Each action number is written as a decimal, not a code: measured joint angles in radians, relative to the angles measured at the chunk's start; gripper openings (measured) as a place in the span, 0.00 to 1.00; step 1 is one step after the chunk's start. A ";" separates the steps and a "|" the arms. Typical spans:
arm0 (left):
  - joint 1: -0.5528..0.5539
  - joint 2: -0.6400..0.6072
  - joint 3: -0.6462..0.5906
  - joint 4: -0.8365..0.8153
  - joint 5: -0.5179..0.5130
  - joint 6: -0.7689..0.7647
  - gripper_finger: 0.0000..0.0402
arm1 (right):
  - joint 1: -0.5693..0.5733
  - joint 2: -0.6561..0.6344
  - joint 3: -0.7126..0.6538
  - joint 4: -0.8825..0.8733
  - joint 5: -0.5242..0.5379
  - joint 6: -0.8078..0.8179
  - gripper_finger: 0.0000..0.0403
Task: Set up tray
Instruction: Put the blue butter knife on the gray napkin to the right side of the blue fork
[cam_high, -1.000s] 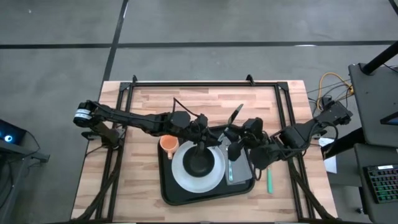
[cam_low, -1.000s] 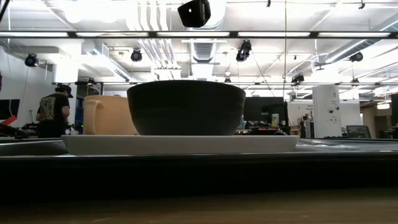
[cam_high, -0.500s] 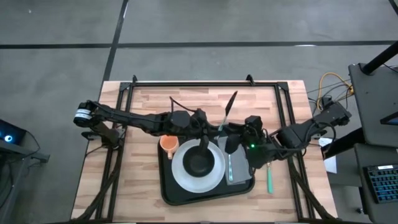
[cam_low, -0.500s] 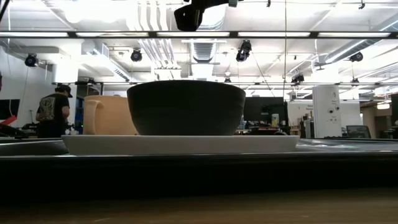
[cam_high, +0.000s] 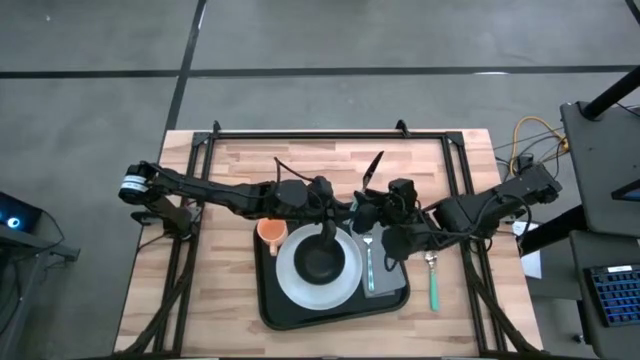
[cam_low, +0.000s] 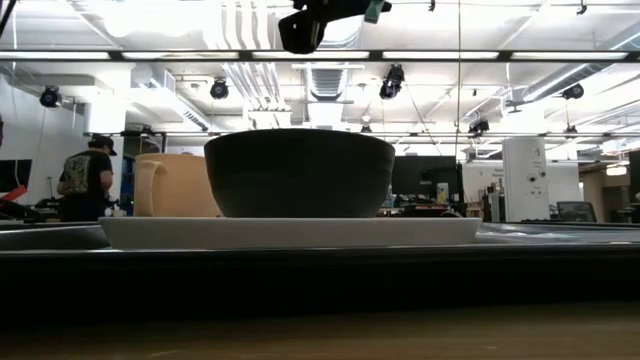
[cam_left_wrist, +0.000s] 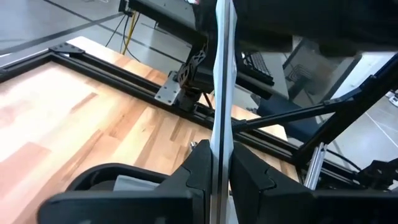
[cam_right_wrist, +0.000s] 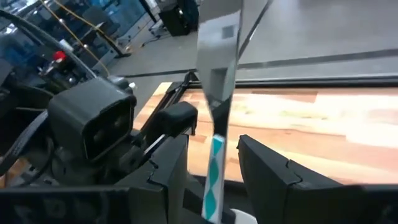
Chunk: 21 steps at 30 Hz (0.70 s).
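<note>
A knife (cam_high: 372, 168) with a teal patterned handle (cam_right_wrist: 214, 171) stands nearly upright, blade up, in the air above the far right part of the black tray (cam_high: 268, 300). My left gripper (cam_left_wrist: 221, 171) reaches it from the table's left and is shut on it. My right gripper (cam_right_wrist: 213, 155) is open. Its fingers stand on either side of the handle with a gap on each side. On the tray are a white plate (cam_high: 345, 290) with a black bowl (cam_high: 320, 262), an orange cup (cam_high: 270, 232) and a grey napkin (cam_high: 379, 280) with a utensil (cam_high: 369, 262) on it. My left gripper pinches the knife's flat faces (cam_left_wrist: 219, 146) between its two fingers, on the handle below the blade. The fingers come nearly level from the table's left and lie across the knife. The knife is lifted clear, blade up.
A green-handled utensil (cam_high: 433, 285) lies on the wooden table just right of the tray. Black frame rails (cam_high: 330, 133) run along the table's far edge and sides. Bare wood lies beyond the tray toward the far edge. A person stands far off in the room (cam_low: 85, 180).
My right gripper has gone a little toward the table's far edge and has rolled about its own axis. My left wrist has turned. The knife, which leaned toward the table's right, now stands straighter and a little nearer the far edge, still clear of the tray.
</note>
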 joint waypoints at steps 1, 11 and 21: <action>0.000 0.000 0.000 -0.001 0.000 0.000 0.05 | -0.003 0.006 0.000 0.000 0.000 0.013 0.33; 0.000 0.000 -0.002 -0.009 0.002 0.025 0.05 | -0.016 0.049 0.000 -0.008 -0.021 0.067 0.11; 0.005 -0.002 -0.004 -0.015 0.018 0.016 0.16 | -0.015 0.022 -0.001 -0.097 -0.063 0.073 0.05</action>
